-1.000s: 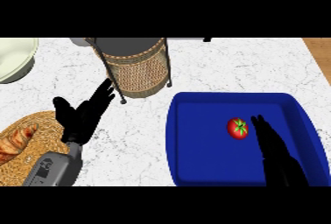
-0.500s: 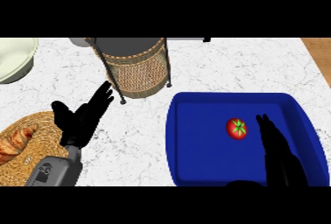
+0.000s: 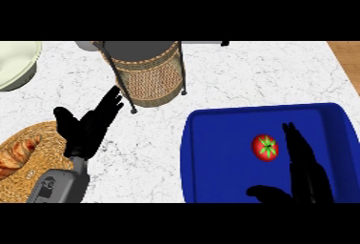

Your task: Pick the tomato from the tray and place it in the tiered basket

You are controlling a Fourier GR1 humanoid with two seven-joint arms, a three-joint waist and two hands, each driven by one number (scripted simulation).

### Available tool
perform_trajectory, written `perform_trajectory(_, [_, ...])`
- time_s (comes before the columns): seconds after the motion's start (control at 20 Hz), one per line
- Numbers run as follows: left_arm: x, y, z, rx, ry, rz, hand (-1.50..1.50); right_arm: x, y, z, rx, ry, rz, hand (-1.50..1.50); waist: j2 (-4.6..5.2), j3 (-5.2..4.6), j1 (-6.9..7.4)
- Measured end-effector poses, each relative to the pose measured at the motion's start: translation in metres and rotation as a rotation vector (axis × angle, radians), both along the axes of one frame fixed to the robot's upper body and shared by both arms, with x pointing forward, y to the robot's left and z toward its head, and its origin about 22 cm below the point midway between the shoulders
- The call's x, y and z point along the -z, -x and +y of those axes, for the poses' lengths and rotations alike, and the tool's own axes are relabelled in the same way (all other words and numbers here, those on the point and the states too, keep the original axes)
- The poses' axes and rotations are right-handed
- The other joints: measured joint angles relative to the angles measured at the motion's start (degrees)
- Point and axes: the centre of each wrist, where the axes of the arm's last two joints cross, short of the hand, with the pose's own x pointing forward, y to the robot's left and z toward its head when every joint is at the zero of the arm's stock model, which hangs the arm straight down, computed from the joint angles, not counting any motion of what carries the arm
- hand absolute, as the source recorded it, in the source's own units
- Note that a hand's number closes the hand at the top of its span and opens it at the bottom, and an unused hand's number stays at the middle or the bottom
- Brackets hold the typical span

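Since the earlier frame the right hand [image 3: 304, 171] has crept forward beside the one tomato [image 3: 265, 147], which lies in the one blue tray [image 3: 211, 157]. Its fingers are straight and hold nothing, seemingly lined up to close on the fruit. One tiered basket [image 3: 149, 71] waits on the counter [image 3: 246, 71]. Resting left hand [image 3: 85, 128] is open near a croissant [image 3: 15, 155], perhaps on a mat.

White marble counter top [image 3: 232, 76] with grey veins fills most of the view. Strip of wood-toned floor or surface [image 3: 348, 50] shows at upper right, past the counter's edge. Even light, soft shadows. No walls or windows in view.
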Motion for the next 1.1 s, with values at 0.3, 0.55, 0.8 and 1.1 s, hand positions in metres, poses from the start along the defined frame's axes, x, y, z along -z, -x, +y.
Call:
perform_trajectory(0.3, [0.004,0.005,-0.002,0.004,-0.001,0.0,0.0,0.016,-0.017,0.0,0.009,-0.014,0.006,-1.5,0.15,0.1,0.12])
perform_trajectory(0.55, [0.003,0.001,-0.002,0.005,0.001,-0.003,0.0,0.023,-0.029,-0.012,0.011,-0.034,0.016,-1.5,0.19,0.12,0.1])
perform_trajectory(0.8, [0.008,0.005,0.004,0.006,-0.001,0.001,0.0,0.036,-0.046,-0.017,0.02,-0.048,0.015,-1.5,0.03,-0.09,0.12])
perform_trajectory(1.1, [-0.001,0.004,0.003,0.004,0.002,-0.003,0.0,0.047,-0.056,-0.021,0.008,-0.059,0.017,-1.5,-0.28,-0.45,0.01])
